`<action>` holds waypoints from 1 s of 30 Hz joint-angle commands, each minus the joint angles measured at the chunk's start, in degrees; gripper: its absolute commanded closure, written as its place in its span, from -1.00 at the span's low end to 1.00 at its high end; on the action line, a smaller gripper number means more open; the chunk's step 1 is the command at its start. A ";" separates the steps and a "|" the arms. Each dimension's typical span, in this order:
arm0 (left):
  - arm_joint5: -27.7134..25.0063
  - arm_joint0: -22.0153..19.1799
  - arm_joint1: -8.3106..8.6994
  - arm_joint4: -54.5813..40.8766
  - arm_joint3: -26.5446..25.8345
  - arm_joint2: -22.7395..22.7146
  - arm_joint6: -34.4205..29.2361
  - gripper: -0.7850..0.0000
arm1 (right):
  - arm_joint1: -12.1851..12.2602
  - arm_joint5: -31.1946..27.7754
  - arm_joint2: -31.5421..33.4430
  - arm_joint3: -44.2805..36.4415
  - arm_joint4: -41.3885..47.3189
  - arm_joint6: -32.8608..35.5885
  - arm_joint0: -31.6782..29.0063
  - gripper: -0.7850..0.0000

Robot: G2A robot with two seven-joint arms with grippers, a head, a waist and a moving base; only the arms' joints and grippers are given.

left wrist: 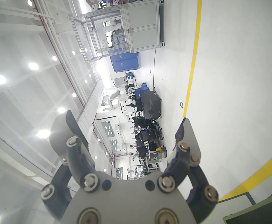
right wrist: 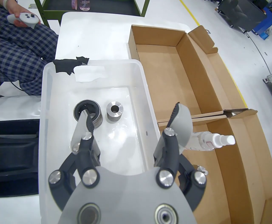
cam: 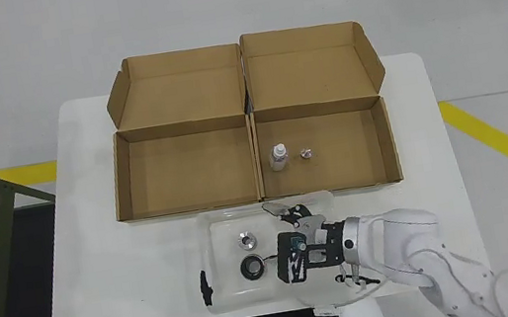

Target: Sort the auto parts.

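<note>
The right gripper (right wrist: 131,110) hangs over the clear bin (right wrist: 91,61) at the table's (cam: 97,243) near edge. Its 2 fingers are wide apart and hold nothing. Just past it, toward the bin's left end, 2 round parts stand side by side with their holes pointing up. The black ring (right wrist: 96,109) is nearer the bin's near side. The small metal ring (right wrist: 114,111) is nearer its far side. In the right box (right wrist: 212,191) a bottle (right wrist: 210,141) stands upright, cap up. The left gripper (left wrist: 127,118) points out at the room, fingers apart too.
</note>
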 commanded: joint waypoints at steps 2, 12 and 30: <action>0.00 0.00 0.00 0.00 0.00 0.00 0.00 -1.00 | -0.22 -0.27 -1.50 1.22 -0.95 0.02 1.07 -0.42; 0.00 0.00 0.00 0.00 0.00 0.00 0.00 -1.00 | -1.06 0.07 -5.37 5.47 -3.10 0.13 4.63 -0.15; 0.00 0.00 0.00 0.00 0.00 0.00 0.00 -1.00 | -2.69 2.70 -10.19 12.14 -5.18 0.23 9.09 -0.11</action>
